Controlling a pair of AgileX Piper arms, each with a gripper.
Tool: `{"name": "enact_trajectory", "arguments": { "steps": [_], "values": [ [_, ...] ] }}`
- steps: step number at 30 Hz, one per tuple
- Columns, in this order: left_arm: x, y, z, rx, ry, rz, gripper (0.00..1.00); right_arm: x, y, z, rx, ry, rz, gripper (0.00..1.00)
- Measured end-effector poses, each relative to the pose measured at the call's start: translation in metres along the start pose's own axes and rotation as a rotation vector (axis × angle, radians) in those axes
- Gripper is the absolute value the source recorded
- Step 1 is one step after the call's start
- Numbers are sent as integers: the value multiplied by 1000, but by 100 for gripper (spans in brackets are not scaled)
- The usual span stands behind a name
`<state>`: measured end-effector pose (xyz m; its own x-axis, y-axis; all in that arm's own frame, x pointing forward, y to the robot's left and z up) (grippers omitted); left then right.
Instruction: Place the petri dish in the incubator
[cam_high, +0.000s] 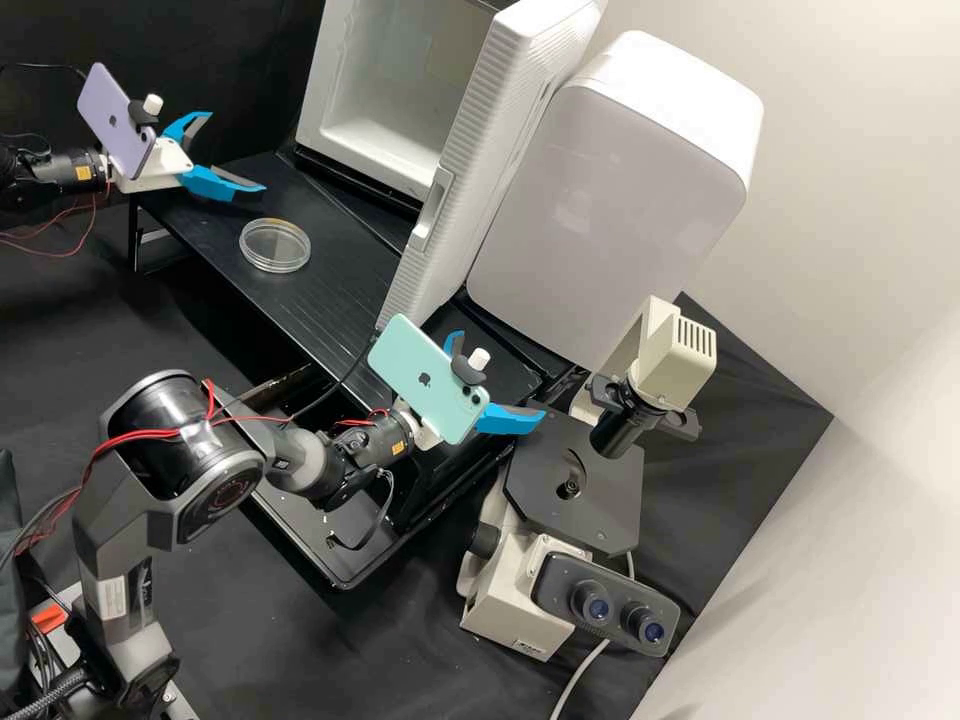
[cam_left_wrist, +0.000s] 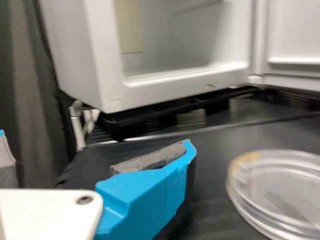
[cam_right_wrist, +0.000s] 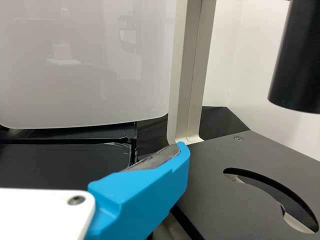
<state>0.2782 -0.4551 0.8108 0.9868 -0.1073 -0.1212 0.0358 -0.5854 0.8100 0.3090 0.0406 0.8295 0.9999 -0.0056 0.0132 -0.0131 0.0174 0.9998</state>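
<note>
Ribbing runs across the long black bench platform (cam_high: 335, 300), a matte slab of fine parallel grooves. On it lies the shallow round petri dish of clear material (cam_high: 275, 245), glossy, its thin upright rim showing as a double edge in the left wrist view (cam_left_wrist: 277, 192). It sits flat with its broad face up. Being circular, it has no long axis to speak of. The dish rests in front of the open chamber of the boxy white incubator (cam_high: 385, 95), outside it, on the platform.

The incubator's walls are smooth and white. Its thick door (cam_high: 485, 150) stands swung wide, with an outer skin of horizontal ridges.

The left gripper (cam_high: 232, 152) hangs over the far end of the platform, near the dish but not touching it. Its two blue wedge-shaped fingers (cam_left_wrist: 150, 192), each faced with a grey pad, are spread wide and hold nothing.

The right gripper (cam_high: 500, 375) sits at the near end, beside the flat black stage (cam_right_wrist: 240, 175) of a cream-bodied microscope (cam_high: 520, 590). Its fingers are likewise parted and hold nothing.

A large smooth white casing with rounded corners (cam_high: 620, 190) rises behind the microscope, just beside the door.
</note>
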Motion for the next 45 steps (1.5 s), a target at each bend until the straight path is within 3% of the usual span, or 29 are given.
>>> {"name": "enact_trajectory", "arguments": {
  "steps": [6, 22, 33, 45],
  "values": [
    [-14, -7, 8, 34, -74, -8, 100, 0, 0, 0, 0, 0, 0, 100],
    [-35, -14, 8, 54, -124, -15, 100, 0, 0, 0, 0, 0, 0, 100],
    [-42, -11, 15, 8, -251, -6, 100, 0, 0, 0, 0, 0, 0, 100],
    [-40, -10, 23, -39, -360, -38, 100, 0, 0, 0, 0, 0, 0, 100]
  ]
}}
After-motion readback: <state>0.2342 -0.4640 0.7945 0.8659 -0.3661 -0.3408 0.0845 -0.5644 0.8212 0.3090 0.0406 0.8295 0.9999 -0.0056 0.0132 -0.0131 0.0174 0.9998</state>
